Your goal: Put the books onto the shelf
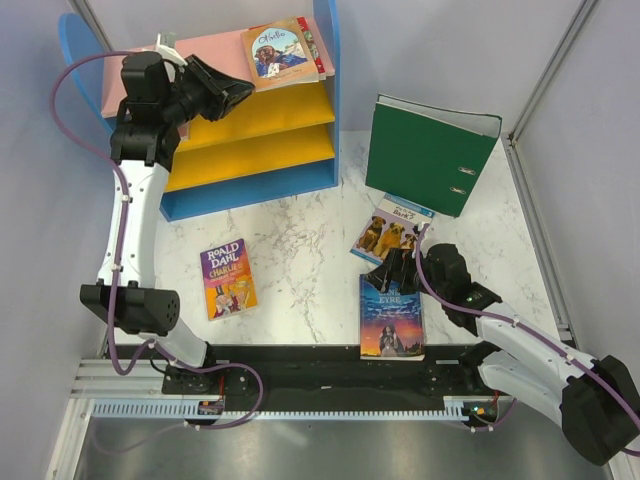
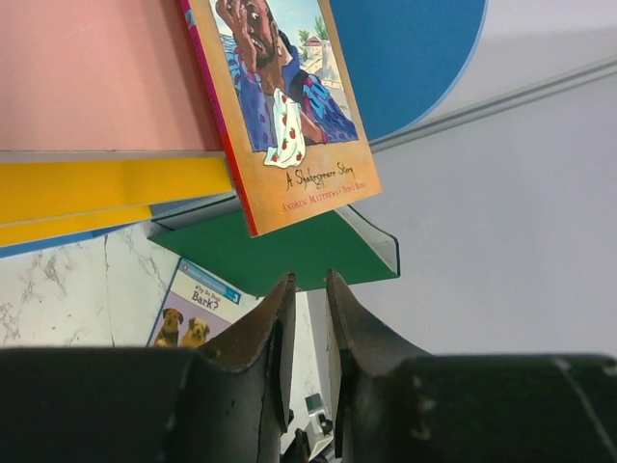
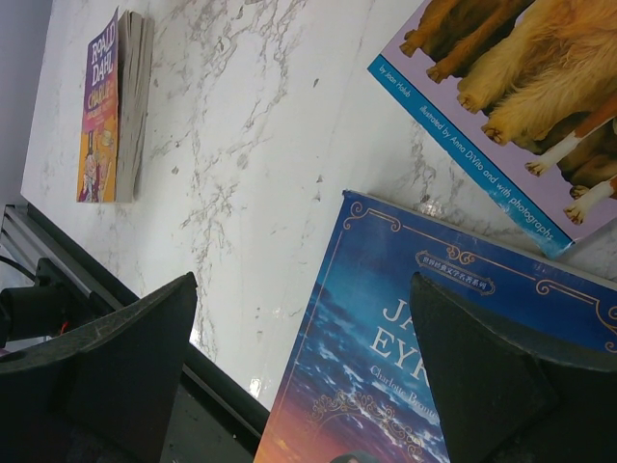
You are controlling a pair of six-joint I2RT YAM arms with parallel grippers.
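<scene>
From above, the small shelf unit (image 1: 333, 90) with blue rounded sides, a pink top board and two yellow boards stood at the far left of the white marble-patterned worktop (image 1: 300, 230). The thin tan Othello paperback (image 1: 280, 52) lay flat on the pink top board near the right blue side, slightly askew. A red-edged paperback (image 1: 313, 42) partly showed beneath it. The black left end effector (image 1: 240, 96) hovered just in front of that board, apart from both books. A large green lever-arch binder (image 1: 430, 150) sat to the right of the shelf unit. On the worktop lay the pale blue paperback (image 1: 390, 228) with dogs on its cover, the dark blue Jane Eyre paperback (image 1: 392, 315) near the front edge and, well to the left, the purple-yellow Roald Dahl paperback (image 1: 228, 278). The black right end effector (image 1: 395, 268) hung low over the far end of the Jane Eyre paperback.

In the left wrist view, the left end effector's fingers (image 2: 275, 338) stood close together with only a narrow slit between them, gripping nothing. Beyond their tips the Othello paperback's (image 2: 289, 116) near corner jutted past the front edge of the pink board. The green lever-arch binder (image 2: 280, 256) and the pale blue paperback (image 2: 198, 309) showed farther off.

In the right wrist view, the right end effector's fingers (image 3: 125, 357) were spread wide and held nothing. The top of the Jane Eyre paperback (image 3: 386, 357) lay below and between them, nearer the right finger. The left finger did not touch it; whether the right finger did could not be told. The pale blue paperback (image 3: 521, 106) lay just beyond it, and the Roald Dahl paperback (image 3: 101, 106) well apart.
</scene>
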